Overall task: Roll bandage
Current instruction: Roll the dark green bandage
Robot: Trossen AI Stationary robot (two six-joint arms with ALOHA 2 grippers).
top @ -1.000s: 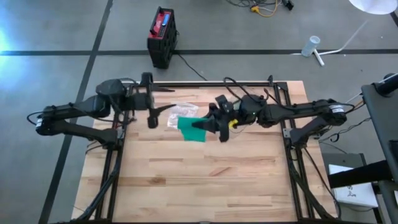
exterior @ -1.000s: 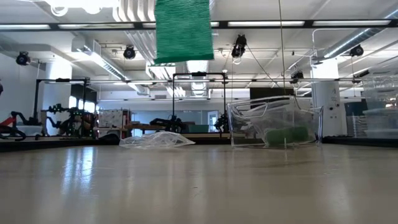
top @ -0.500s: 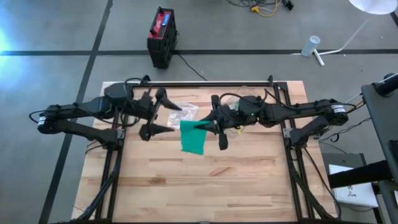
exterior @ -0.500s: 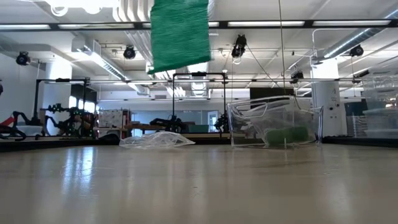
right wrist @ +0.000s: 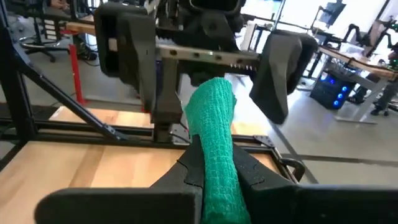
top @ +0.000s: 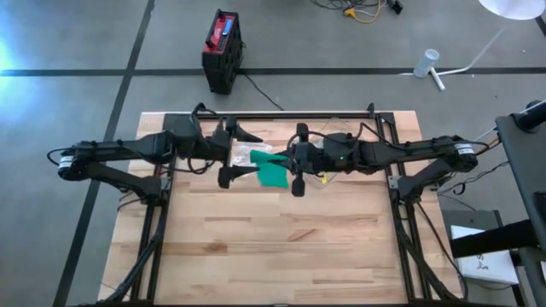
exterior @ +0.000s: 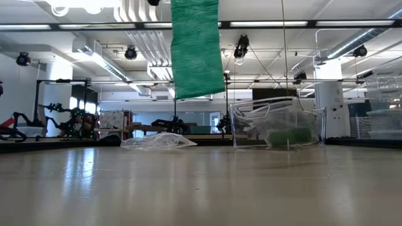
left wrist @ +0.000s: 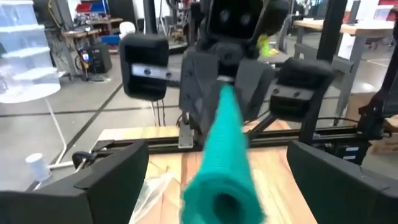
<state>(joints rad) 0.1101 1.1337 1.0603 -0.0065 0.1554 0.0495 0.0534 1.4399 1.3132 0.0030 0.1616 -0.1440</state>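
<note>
The green bandage (top: 273, 170) is a loosely rolled strip held high above the wooden table (top: 281, 247). My right gripper (top: 292, 164) is shut on it from the table's right. The bandage sticks out toward my left gripper (top: 254, 155), which is open wide. In the left wrist view the bandage's free end (left wrist: 217, 186) points at the camera between the two left fingers (left wrist: 112, 180), touching neither. The low view shows the bandage (exterior: 196, 50) hanging well clear of the tabletop. My right gripper pinches the bandage's right-hand end (right wrist: 217, 177) between its two fingers. The fingers come level from the table's right and lie along the bandage. It juts out past the fingertips toward the left gripper, lifted clear of the table.
A crumpled clear plastic bag (top: 249, 152) lies on the table at the back, below the grippers. In the low view a clear box (exterior: 276, 129) stands on the table. A red and black case (top: 223, 47) sits on the floor behind. Bare wood fills the table's near half.
My left gripper has gone toward the table's right, up to the bandage, rolling its wrist, and now stands around the bandage's free end. My right gripper has rolled in place; the bandage has turned with it and now hangs narrower and lower in the low view.
</note>
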